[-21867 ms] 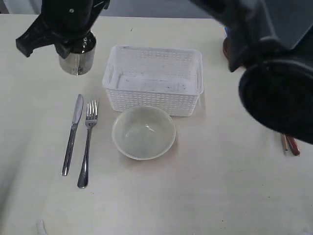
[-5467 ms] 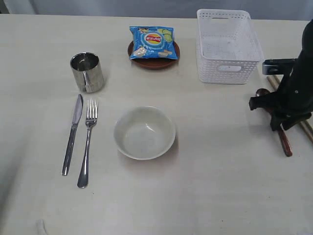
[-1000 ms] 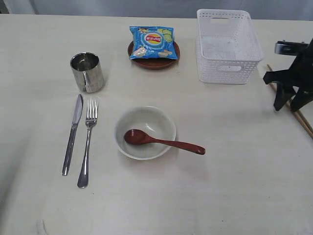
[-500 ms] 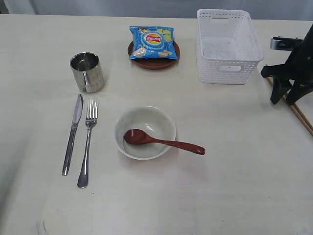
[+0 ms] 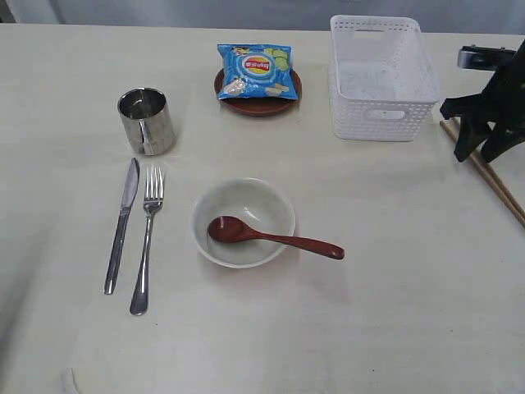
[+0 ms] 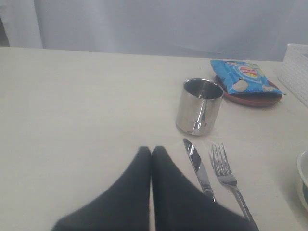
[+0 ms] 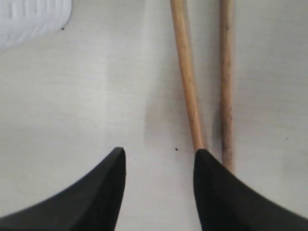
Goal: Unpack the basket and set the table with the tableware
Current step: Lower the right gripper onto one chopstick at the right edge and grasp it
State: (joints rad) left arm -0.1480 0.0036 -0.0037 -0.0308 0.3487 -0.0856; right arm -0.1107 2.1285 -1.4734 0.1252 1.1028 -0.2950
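Observation:
The white basket [image 5: 382, 78] stands empty at the back right of the table [image 5: 394, 312]. A knife [image 5: 121, 223], fork [image 5: 145, 238] and steel mug [image 5: 146, 121] lie at the left. The red-brown spoon [image 5: 271, 236] rests in the cream bowl [image 5: 243, 222]. A brown plate [image 5: 257, 103] sits under a blue chip bag [image 5: 256, 72]. Two wooden chopsticks [image 7: 187, 77] lie on the table at the far right. My right gripper [image 7: 159, 155] hangs open just above them, one finger [image 7: 211, 173] over a stick's end, nothing held. My left gripper [image 6: 151, 150] is shut and empty well above the table.
The basket's corner [image 7: 33, 19] shows beside the chopsticks in the right wrist view. The table top runs on past the chopsticks [image 5: 492, 180]. A grey wall backs the table's far edge.
The spoon now lies in the bowl and the basket stands at the back right. In the last second my right gripper shifted slightly above the chopsticks at the far right.

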